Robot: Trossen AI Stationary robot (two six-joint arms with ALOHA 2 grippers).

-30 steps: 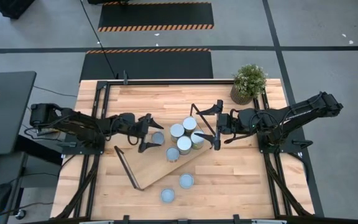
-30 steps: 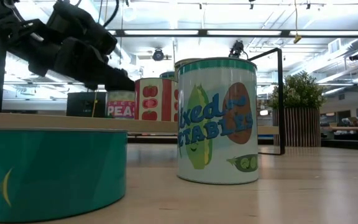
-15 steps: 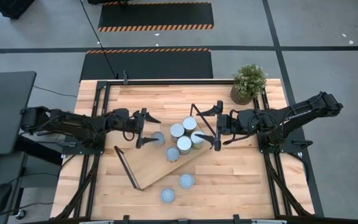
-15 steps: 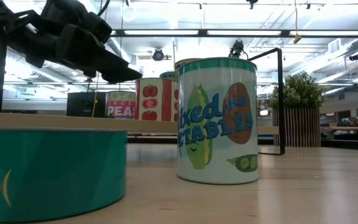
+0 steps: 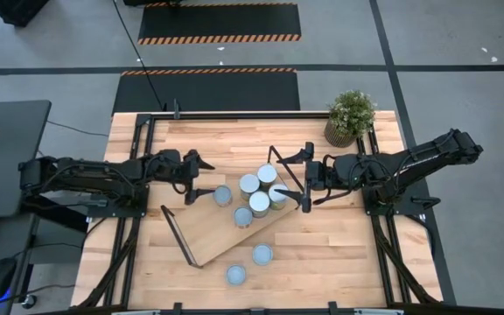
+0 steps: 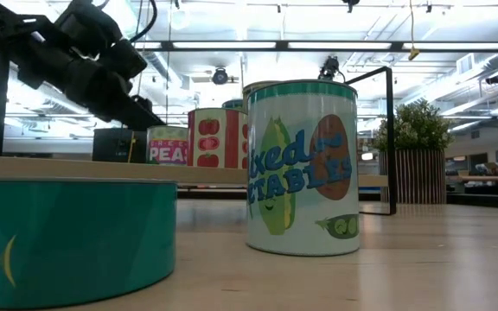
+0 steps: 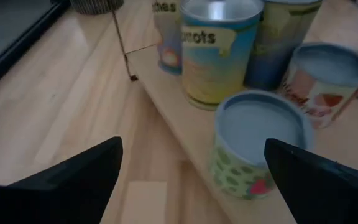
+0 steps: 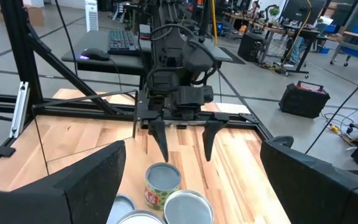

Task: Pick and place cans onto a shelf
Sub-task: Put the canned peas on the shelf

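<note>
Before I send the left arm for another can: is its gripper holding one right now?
No. In the high view the left gripper is open and empty, just short of the nearest can on the shelf.

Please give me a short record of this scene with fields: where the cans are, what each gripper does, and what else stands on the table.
cans on shelf: six, grouped on the shelf, nearest the left arm a pea can
cans off shelf: two on the tabletop
left gripper: open, empty, beside the pea can, not touching
right gripper: open, empty, at the shelf's other end
other: potted plant in a table corner
</note>
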